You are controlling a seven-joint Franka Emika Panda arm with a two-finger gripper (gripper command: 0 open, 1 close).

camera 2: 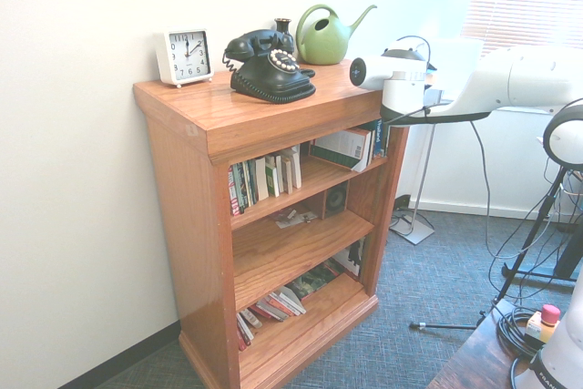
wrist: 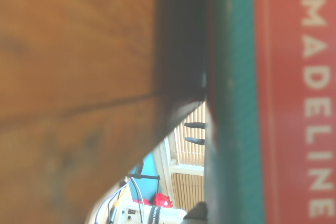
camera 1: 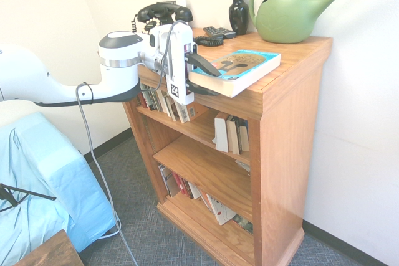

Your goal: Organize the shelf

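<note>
first exterior view
shelf (camera 1: 283, 101): orange-brown oak, waist high, backed against a white wall; thick top board overhangs the solid side panel; three inner levels
book (camera 1: 240, 70): thick paperback, teal cover with a tan picture, pale page block; lies flat at the top board's front edge, one corner jutting past the edge into open air
gripper (camera 1: 201, 78): white body, dark fingers; one finger over the cover, one under the jutting corner; jaws straddle the book but not plainly clamped; cannot tell a firm grip
top board, rear edge: glossy black telephone (camera 1: 164, 12), black vase (camera 1: 238, 10), dark remote (camera 1: 219, 31), rounded green plastic watering can (camera 1: 288, 14) at the far corner
open room: bare wood on the top board beyond the book toward the side edge; middle level mostly bare; grey carpet in front

second exterior view
shelf: same bookcase seen from its other end; near half of the top board bare
clock (camera 2: 184, 56): white, square, at the rear corner by the wall
telephone: mid board, round dial
arm: comes in level at the far front corner
upper level: upright books on the near side, a leaning white book (camera 2: 344, 147) by the far panel

wrist view
blurred wood grain; dark gap; green and red band printed "madeline" (wrist: 315, 108)
</note>
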